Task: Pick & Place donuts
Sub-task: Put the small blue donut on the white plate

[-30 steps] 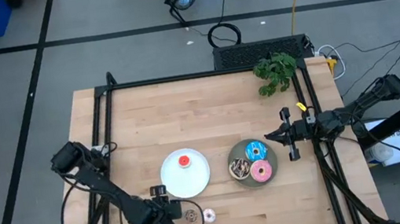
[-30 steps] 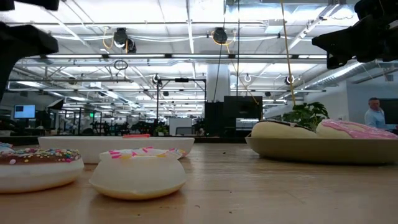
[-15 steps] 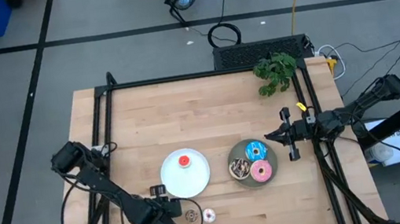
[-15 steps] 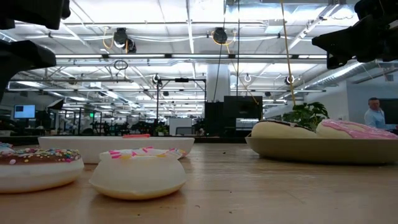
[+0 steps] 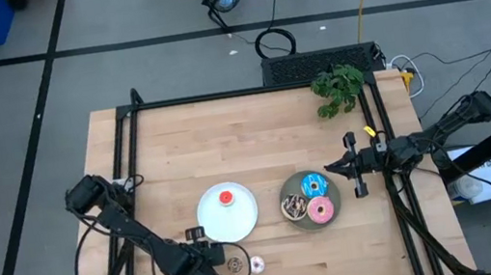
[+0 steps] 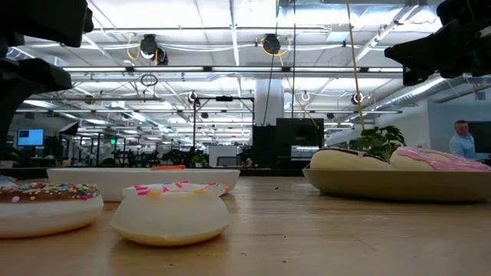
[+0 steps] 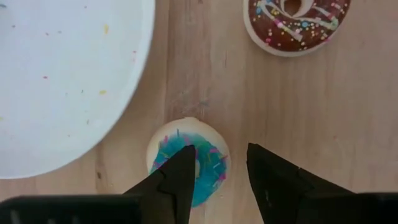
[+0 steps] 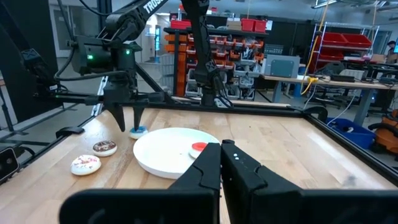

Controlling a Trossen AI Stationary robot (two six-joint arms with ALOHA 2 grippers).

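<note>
Left gripper point(image 7: 217, 165) hangs open above the tiny blue donut point(image 7: 188, 159), just beside the white plate's point(image 7: 68, 81) rim. Right gripper point(image 5: 357, 177), fingers closed and empty, waits beside the grey plate point(image 5: 299, 220) near the table's right edge.

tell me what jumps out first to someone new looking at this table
The left gripper hangs open right over a tiny blue donut beside the white plate. The grey plate holds three larger donuts, with the right gripper waiting shut next to it.

Between the matt black plastic-looking fingers point(image 7: 177, 180) lies a small blue-iced sprinkled donut point(image 7: 187, 160) with a smooth plastic look. It rests on the pale wooden desk point(image 7: 205, 81) with visible grain, beside a smooth white round plate point(image 7: 62, 81) of matt finish.
</note>
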